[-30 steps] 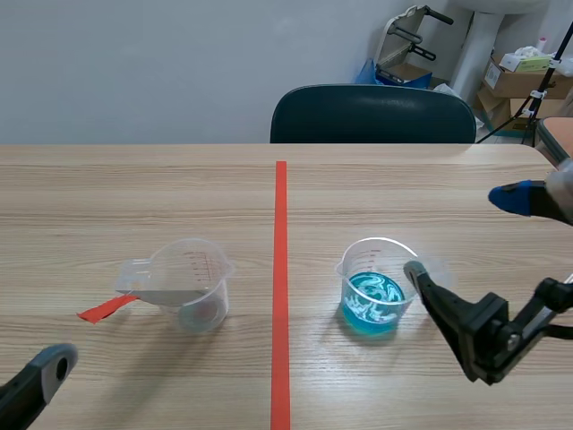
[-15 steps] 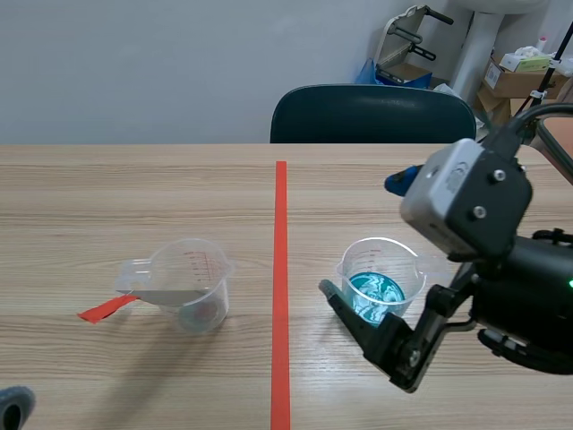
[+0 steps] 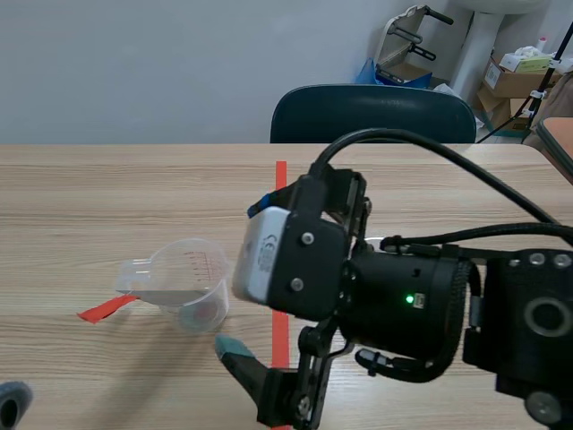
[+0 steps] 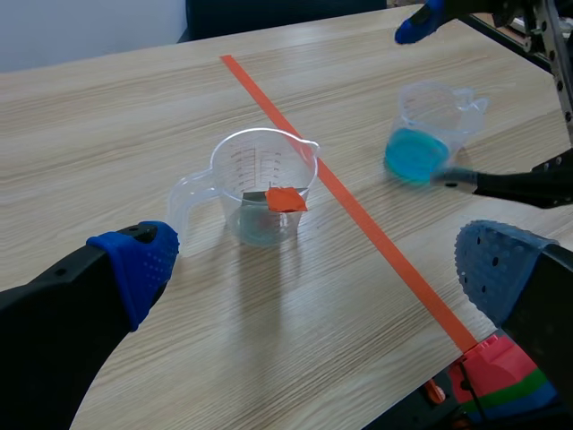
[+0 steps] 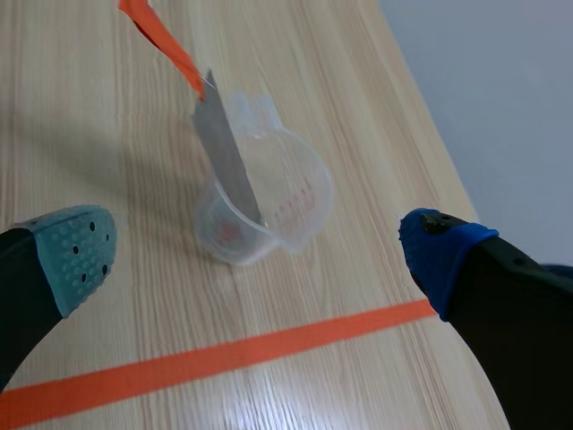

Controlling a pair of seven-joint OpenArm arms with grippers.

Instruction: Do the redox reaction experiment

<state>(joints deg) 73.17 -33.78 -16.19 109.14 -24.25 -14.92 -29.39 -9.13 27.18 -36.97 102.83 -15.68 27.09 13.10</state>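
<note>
Right gripper (image 5: pixel 255 253) – fingers spread, clear cup (image 5: pixel 291 210) ahead, holding a strip (image 5: pixel 228 152), probably metal | left gripper (image 4: pixel 313 260) – released

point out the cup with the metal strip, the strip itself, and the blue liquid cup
clear plastic measuring cup holding the strip (image 3: pixel 201 269), scene view, side wall
flat grey metal strip with orange-red tag (image 5: pixel 224 148), right wrist view, mid-length
clear plastic cup of blue liquid (image 4: pixel 414 154), left wrist view, blue-filled base

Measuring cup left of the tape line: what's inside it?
A grey metal strip leans inside the measuring cup, its orange-red tag sticking out over the rim. The strip's foot is blurred behind the cup wall; whether liquid is there I cannot tell.
</note>
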